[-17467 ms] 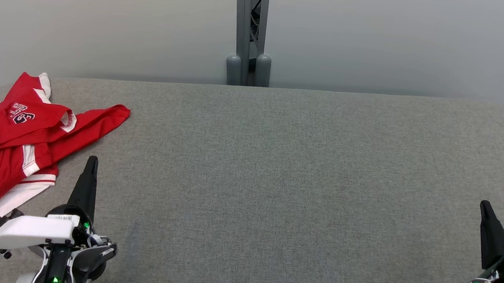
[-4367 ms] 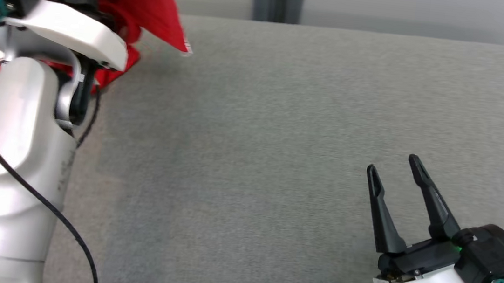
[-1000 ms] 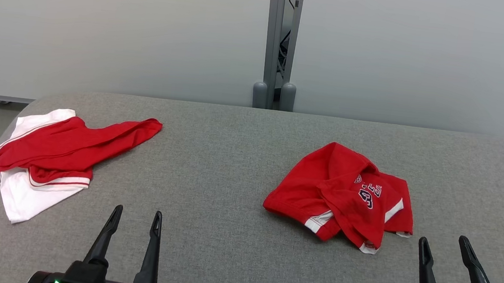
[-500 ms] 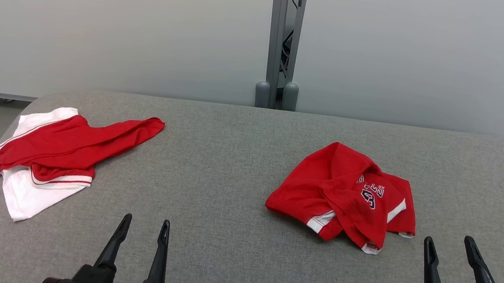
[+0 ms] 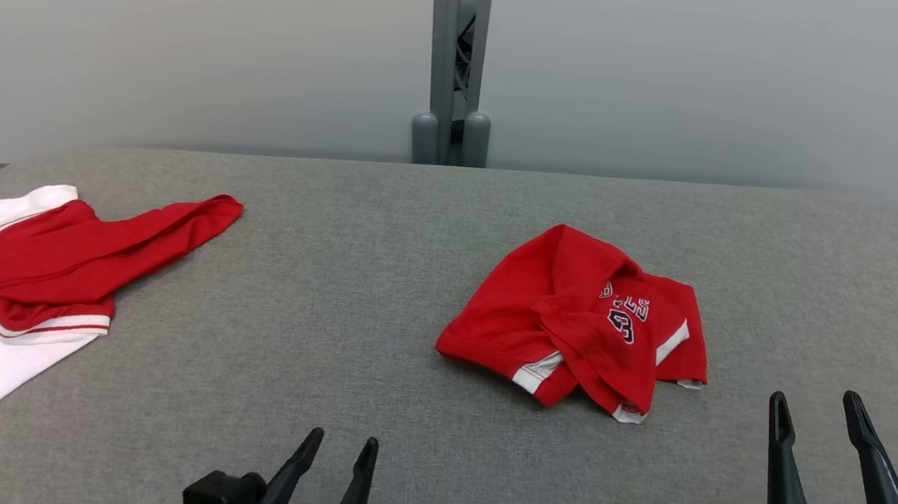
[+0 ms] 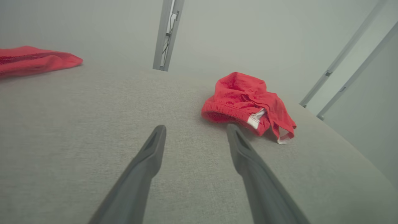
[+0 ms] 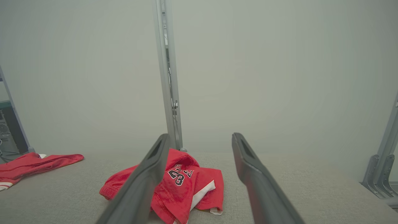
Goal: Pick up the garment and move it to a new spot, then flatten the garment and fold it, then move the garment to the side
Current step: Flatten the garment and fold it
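Surroundings: you have a grey fabric tabletop with a pale wall behind it. A grey metal post stands upright at the far edge, near the middle.
Second garment: a red-and-white second garment lies crumpled at the far left of the tabletop, well apart from both hands.
Between hands and garment: just bare grey fabric of the tabletop.
Garment: the garment is a red crumpled heap lying right of centre on the tabletop. Its white trim and a dark "23" print face up.
Left hand: your left hand sits at the near edge, a bit left of centre. Its fingers are spread apart and released, gripping nothing. In its wrist view the garment lies just beyond the right fingertip, not touching it.
Right hand: your right hand is at the near right, with its fingers wide apart and empty. The garment lies ahead and to its left, near but apart. In its wrist view the left finger covers part of the heap.
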Robot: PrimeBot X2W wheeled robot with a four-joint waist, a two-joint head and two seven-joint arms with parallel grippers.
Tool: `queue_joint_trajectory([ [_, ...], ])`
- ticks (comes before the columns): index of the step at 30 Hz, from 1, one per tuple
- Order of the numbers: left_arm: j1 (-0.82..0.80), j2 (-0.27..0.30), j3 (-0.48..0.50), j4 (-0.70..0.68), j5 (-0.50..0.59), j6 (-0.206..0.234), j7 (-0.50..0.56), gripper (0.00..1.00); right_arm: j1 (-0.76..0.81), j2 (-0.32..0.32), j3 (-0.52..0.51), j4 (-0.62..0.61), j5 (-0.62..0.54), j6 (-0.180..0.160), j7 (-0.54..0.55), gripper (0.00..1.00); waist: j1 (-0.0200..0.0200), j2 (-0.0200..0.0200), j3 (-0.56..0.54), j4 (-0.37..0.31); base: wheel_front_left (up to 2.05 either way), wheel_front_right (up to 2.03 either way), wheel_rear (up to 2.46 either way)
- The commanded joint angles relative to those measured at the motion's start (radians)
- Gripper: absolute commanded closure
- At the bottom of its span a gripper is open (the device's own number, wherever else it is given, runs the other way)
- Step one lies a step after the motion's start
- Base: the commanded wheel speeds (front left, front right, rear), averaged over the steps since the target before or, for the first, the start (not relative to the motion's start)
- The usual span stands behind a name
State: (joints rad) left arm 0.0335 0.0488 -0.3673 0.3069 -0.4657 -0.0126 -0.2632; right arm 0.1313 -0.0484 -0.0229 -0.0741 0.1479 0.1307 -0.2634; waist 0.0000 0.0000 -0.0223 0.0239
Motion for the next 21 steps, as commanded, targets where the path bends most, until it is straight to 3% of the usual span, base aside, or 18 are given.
queue_joint_trajectory([
  [1, -0.041, 0.003, -0.027, 0.025, -0.021, -0.017, -0.001, 0.0, -0.013, -0.004, -0.001, -0.002, -0.011, 0.0, -0.003, 0.0, 0.0, 0.0, 0.017, -0.03, 0.0, 0.0, 0.0],
  [12, -0.245, 0.004, -0.225, 0.166, -0.154, -0.048, -0.001, 0.0, -0.068, -0.004, 0.018, -0.018, -0.015, 0.0, -0.003, 0.0, 0.0, 0.0, 0.1, -0.152, 0.0, 0.0, 0.0],
  [21, -0.415, 0.005, -0.334, 0.325, -0.197, 0.013, -0.001, 0.0, -0.114, -0.004, 0.031, -0.028, -0.009, 0.0, -0.003, 0.0, 0.0, 0.0, 0.182, -0.219, 0.0, 0.0, 0.0],
])
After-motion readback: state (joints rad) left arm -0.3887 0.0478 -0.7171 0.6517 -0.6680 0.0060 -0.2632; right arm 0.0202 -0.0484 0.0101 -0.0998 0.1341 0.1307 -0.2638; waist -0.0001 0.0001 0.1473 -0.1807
